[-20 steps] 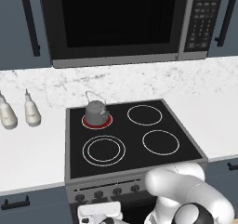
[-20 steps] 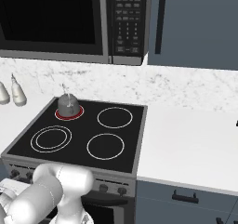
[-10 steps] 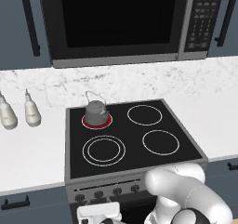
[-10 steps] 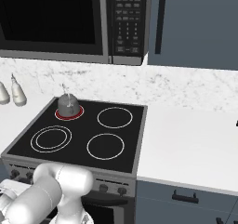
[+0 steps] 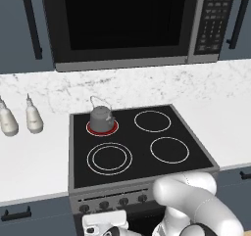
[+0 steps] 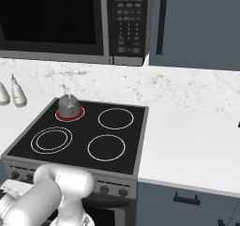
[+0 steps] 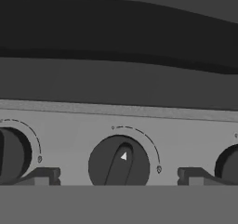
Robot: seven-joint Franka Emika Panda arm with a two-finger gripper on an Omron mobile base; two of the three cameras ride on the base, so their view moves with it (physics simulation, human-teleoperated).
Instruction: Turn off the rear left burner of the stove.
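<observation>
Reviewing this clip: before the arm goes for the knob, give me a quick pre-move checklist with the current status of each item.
1. Rear left burner glowing red, so the task is not yet done: ok.
2. Kettle sits upright on that burner, away from the knob row: ok.
3. A knob lies centred between the gripper fingertips in the hand view: ok.
4. That knob controls the rear left burner: cannot tell, no label readable.
5. Knob pointer is tilted off vertical, suggesting it is turned on: cannot tell for sure.
6. Gripper open wide enough to straddle the knob: ok, fingertips flank it on both sides without touching.
</observation>
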